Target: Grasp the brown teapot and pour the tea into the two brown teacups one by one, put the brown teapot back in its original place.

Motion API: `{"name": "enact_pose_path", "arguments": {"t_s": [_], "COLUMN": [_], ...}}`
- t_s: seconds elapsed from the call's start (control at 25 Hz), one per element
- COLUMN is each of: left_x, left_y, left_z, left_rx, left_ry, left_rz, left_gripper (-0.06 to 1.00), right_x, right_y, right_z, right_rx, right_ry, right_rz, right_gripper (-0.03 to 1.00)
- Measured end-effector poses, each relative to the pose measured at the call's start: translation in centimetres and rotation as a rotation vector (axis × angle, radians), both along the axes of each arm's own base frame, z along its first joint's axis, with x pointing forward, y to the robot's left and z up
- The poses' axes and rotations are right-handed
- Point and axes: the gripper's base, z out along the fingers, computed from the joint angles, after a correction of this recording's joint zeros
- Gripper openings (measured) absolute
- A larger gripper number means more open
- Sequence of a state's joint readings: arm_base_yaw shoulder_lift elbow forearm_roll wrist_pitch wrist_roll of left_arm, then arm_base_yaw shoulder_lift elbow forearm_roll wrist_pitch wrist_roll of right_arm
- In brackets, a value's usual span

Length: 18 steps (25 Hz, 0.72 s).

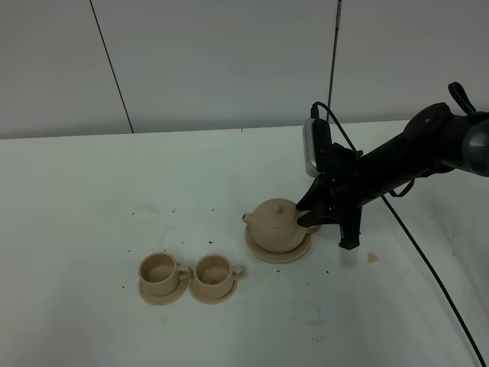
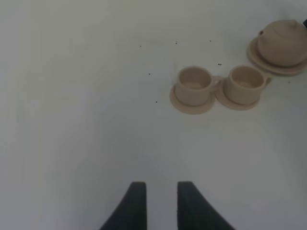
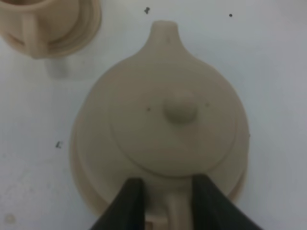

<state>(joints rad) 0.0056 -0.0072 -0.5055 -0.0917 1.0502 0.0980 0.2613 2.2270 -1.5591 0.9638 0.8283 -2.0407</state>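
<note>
The brown teapot (image 1: pixel 278 225) stands on its wide saucer (image 1: pixel 260 249), the original place, right of centre, spout to the left. It fills the right wrist view (image 3: pixel 168 120). My right gripper (image 1: pixel 315 220) is at the pot's right side. Its two fingers (image 3: pixel 128 203) stand on either side of the loop handle (image 3: pixel 171 206) with small gaps, so it is open. The two brown teacups (image 1: pixel 160 272) (image 1: pixel 214 272) sit on small saucers at the front left, and also show in the left wrist view (image 2: pixel 194 84) (image 2: pixel 245 82). My left gripper (image 2: pixel 161 201) is slightly open and empty over bare table.
The white table (image 1: pixel 92 199) carries small dark specks and a tan crumb (image 1: pixel 372 258) right of the pot. The right arm's black cable (image 1: pixel 428 267) trails across the table to the front right. A panelled wall stands behind.
</note>
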Motion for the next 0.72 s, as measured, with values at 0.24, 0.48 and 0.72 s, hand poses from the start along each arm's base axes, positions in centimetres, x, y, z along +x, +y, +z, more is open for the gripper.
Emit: {"name": "enact_pose_path", "arguments": {"t_s": [0.24,0.48,0.72], "left_x": [0.0,0.0,0.0], "left_y": [0.0,0.0,0.0], "left_z": [0.0,0.0,0.0], "left_rx": [0.0,0.0,0.0], "left_ry": [0.0,0.0,0.0], "left_rz": [0.0,0.0,0.0], "left_gripper": [0.23,0.23,0.23], "right_x": [0.01,0.06,0.08], "right_y": [0.0,0.03,0.04], "right_z": [0.01,-0.19,-0.2], "right_rx": [0.0,0.0,0.002], "right_ry": [-0.001,0.004,0.004], "right_rz": [-0.001,0.0,0.0], "right_gripper": [0.22,0.22,0.22]}}
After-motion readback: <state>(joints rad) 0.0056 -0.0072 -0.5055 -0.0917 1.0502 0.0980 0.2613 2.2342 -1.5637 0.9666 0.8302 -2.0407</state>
